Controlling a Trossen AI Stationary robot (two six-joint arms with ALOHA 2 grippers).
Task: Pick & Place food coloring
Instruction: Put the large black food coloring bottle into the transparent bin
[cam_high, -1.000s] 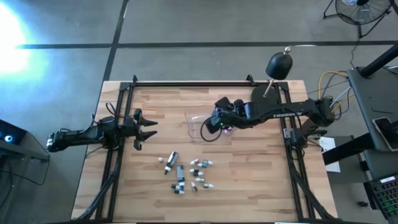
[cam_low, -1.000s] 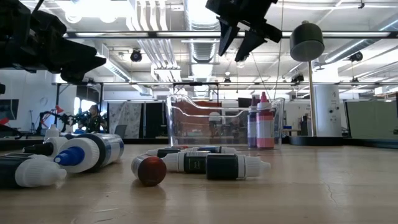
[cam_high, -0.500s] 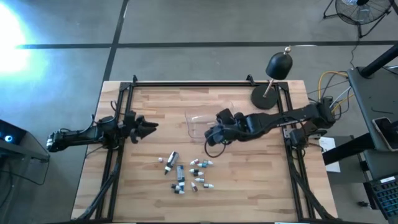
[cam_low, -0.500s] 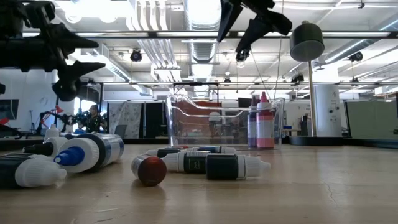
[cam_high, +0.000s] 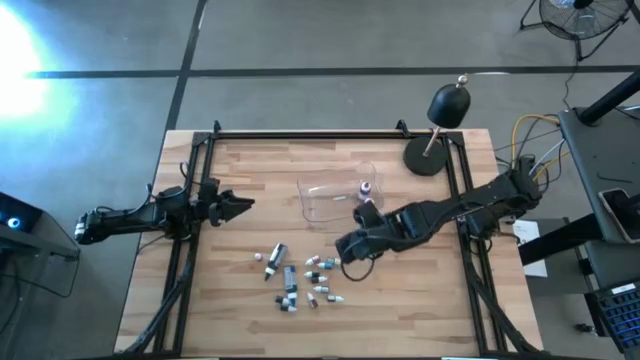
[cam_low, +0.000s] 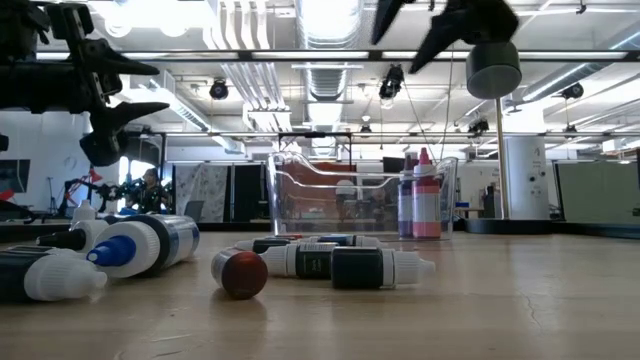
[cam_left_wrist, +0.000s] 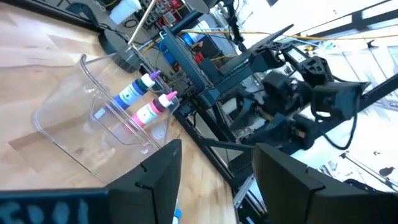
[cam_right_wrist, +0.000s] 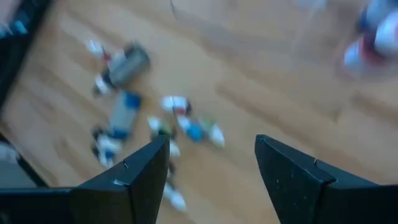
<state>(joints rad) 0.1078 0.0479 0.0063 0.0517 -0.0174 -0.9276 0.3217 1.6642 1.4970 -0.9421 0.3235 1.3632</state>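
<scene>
Several tiny food coloring bottles lie on their sides in a loose cluster on the wooden table, near its front; the low view shows them close up. Two more, one purple-capped and one pink, stand upright in the clear plastic tub. My right gripper hangs open above the table between the tub and the cluster, pointing down at a slant, with nothing between its fingers. My left gripper waits open at the table's left side, held level.
A black dome lamp on a round base stands at the far right corner. Black frame rails run along the left and right sides of the table. Bare wood lies to the right of the cluster.
My right gripper has swung from above the tub toward the table's near edge and now hangs by the loose bottles, having turned somewhat on the way. My left gripper has rolled about its own axis without leaving its place. The bottles and the tub have stayed put.
</scene>
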